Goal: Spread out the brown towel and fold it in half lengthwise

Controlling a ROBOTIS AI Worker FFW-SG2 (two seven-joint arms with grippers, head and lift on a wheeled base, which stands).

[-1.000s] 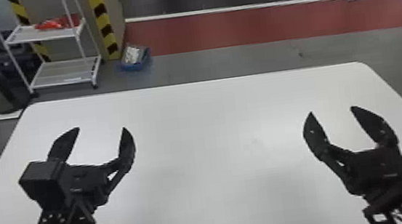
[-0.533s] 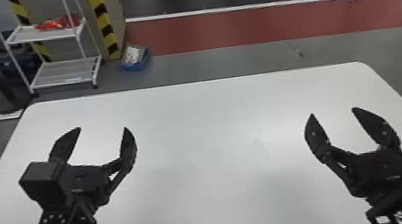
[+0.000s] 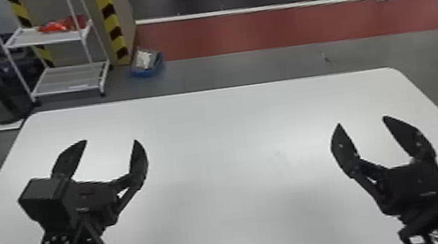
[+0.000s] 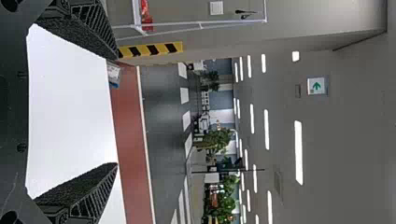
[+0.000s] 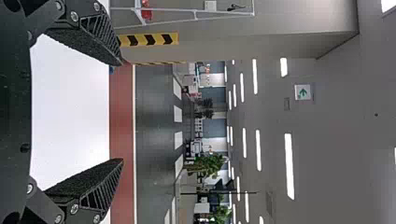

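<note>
The brown towel was somewhere I could not tell. Over the left side of the white counter [image 3: 224,139] hung the left claw [image 3: 110,141], its two fingers wide apart, and over the right side hung the right claw [image 3: 362,120], parted just as widely. Past the far edge, toward the left, a white rack [image 3: 66,90] stood near a blue container [image 3: 148,73] on the floor.
</note>
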